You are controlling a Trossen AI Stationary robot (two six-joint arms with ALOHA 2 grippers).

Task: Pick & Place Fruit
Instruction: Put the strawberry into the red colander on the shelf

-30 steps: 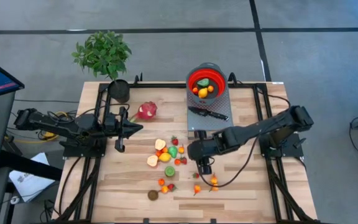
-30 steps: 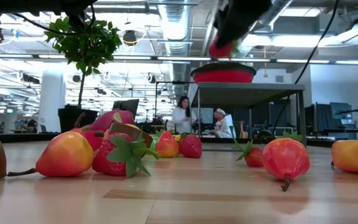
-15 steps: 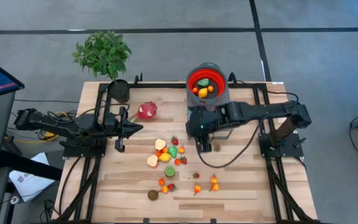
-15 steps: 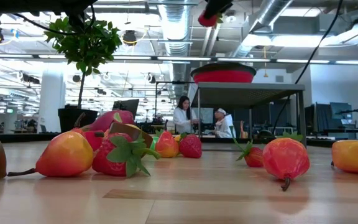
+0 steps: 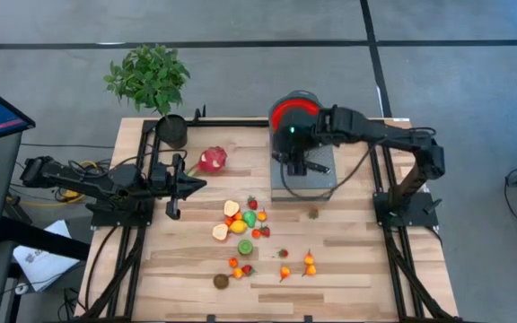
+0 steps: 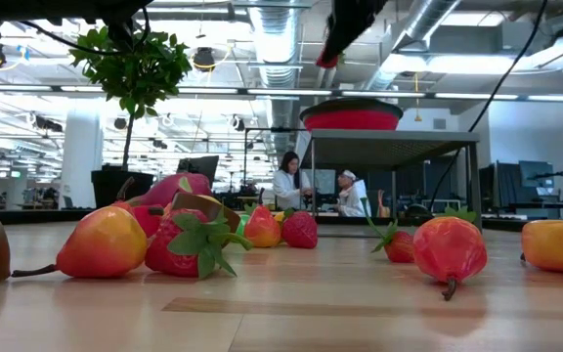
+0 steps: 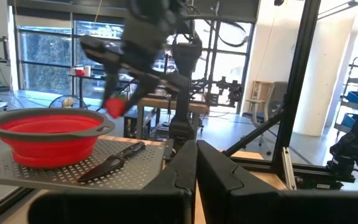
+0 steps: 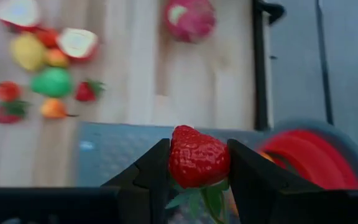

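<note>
My right gripper (image 5: pixel 296 163) hangs over the grey perforated platform (image 5: pixel 323 182) beside the red bowl (image 5: pixel 285 109), shut on a red strawberry (image 8: pixel 197 155). That strawberry also shows in the left wrist view (image 7: pixel 114 107), above the bowl's (image 7: pixel 45 127) rim height. Loose small fruits (image 5: pixel 240 220) lie on the wooden table's middle. The pink dragon fruit (image 5: pixel 212 160) rests farther left, and a brown fruit (image 5: pixel 221 281) lies near the front. My left gripper (image 5: pixel 197 184) waits shut at the table's left, level, holding nothing. My right gripper pinches the strawberry by its two opposite sides (image 8: pixel 178 158) between its two fingers, near their free ends. The fingers slant downward. The strawberry is lifted clear above the platform, its green leaves (image 8: pixel 207 198) toward the wrist.
A black-handled knife (image 7: pixel 114 162) lies on the platform beside the bowl. A potted plant (image 5: pixel 155 85) stands at the far left corner. Black frame rails (image 5: pixel 371 148) run along both table sides. People (image 6: pixel 286 181) stand in the room beyond.
My right gripper has risen from among the fruits at the table's middle and swung toward the far edge, over the platform toward the bowl, tipping and rolling on the way. The strawberry has gone with it, lifted clear of the table.
</note>
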